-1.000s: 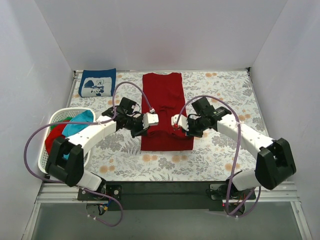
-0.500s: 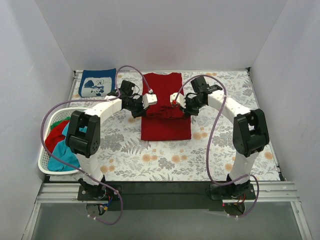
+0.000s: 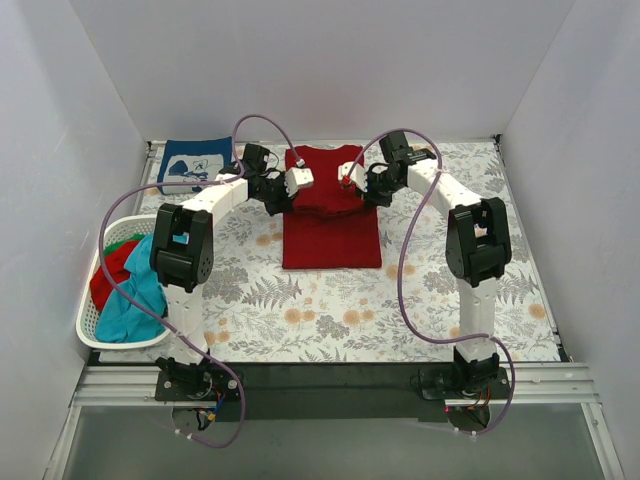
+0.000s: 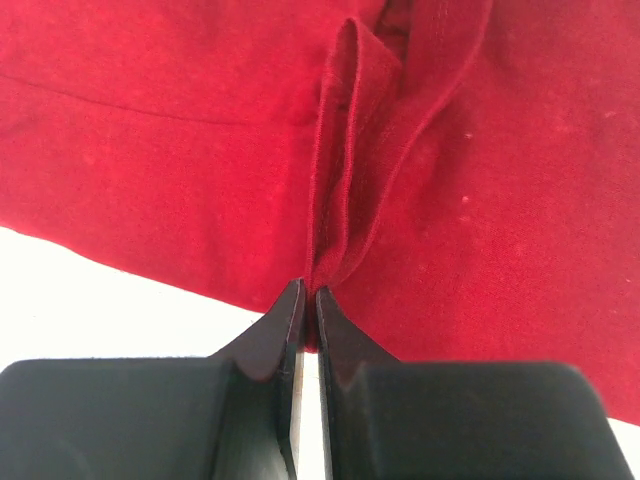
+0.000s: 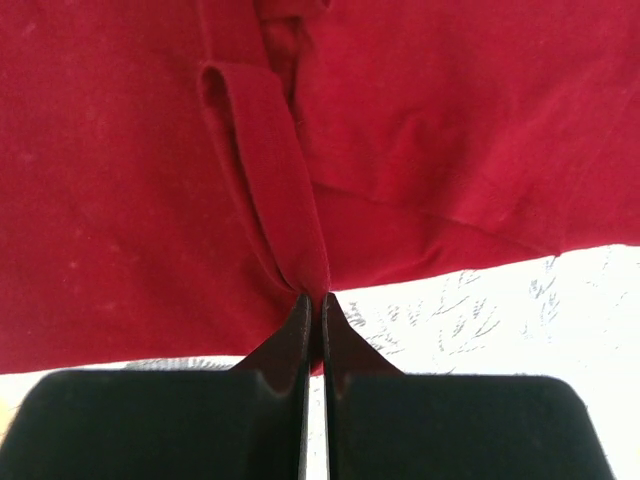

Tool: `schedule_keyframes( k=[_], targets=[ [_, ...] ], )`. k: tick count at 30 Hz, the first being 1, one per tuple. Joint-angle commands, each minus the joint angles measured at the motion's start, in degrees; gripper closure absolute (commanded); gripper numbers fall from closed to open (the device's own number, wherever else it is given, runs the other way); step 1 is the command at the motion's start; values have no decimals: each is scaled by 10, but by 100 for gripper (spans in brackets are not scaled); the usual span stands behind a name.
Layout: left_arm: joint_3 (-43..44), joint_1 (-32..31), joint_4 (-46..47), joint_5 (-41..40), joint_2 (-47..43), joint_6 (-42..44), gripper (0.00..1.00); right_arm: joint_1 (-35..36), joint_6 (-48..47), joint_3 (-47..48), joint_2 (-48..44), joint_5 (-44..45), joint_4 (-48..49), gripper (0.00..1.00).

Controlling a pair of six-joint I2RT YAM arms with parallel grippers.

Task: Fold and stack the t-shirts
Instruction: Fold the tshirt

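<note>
The dark red soft cloth t-shirt (image 3: 330,240) lies upper centre on the floral desk (image 3: 300,320). Limp and light, it is best pinched at its edges. The left gripper (image 4: 308,300) and right gripper (image 5: 312,305) each clench a raised fold, clear only in the wrist views. The overhead view alone shows the navy folded t-shirt (image 3: 190,162) at upper left.

You look into a booth of plain white panels: a back wall (image 3: 320,70), a left wall (image 3: 60,150) and a right wall (image 3: 590,150), evenly lit, with only soft shadows; a floral table cloth (image 3: 300,320) covers the table between them; along the near edge run a black strip (image 3: 330,382) and a metal rail (image 3: 560,387); below lies a dull grey surface (image 3: 330,450).
</note>
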Motion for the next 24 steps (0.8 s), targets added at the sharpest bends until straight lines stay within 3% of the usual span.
schedule_keyframes(
  k=[1, 12, 13, 14, 15, 16, 17, 18, 24],
  targets=[
    [36, 9, 2, 6, 2, 10, 100, -5, -40, 44, 18, -8, -17, 99],
    [63, 16, 1, -2, 28, 3, 99, -9, -56, 76, 48, 0, -17, 99],
    [64, 16, 5, -6, 28, -4, 83, -10, -55, 78, 51, 5, -17, 99],
    [66, 16, 8, -13, 30, -11, 75, -8, -52, 81, 53, 9, -17, 93],
    [70, 16, 10, -17, 30, -16, 68, -9, -39, 86, 54, 17, -17, 70],
    [71, 16, 11, -22, 29, -30, 55, -9, -34, 94, 53, 20, -17, 61],
    [72, 17, 11, -26, 22, -37, 54, -10, -25, 99, 50, 22, -16, 51],
    [71, 18, 10, -26, 18, -45, 53, -12, -9, 104, 47, 22, -16, 35],
    [28, 29, 7, -10, -46, -160, 53, -26, 84, 112, -5, 0, -30, 32]
  ],
)
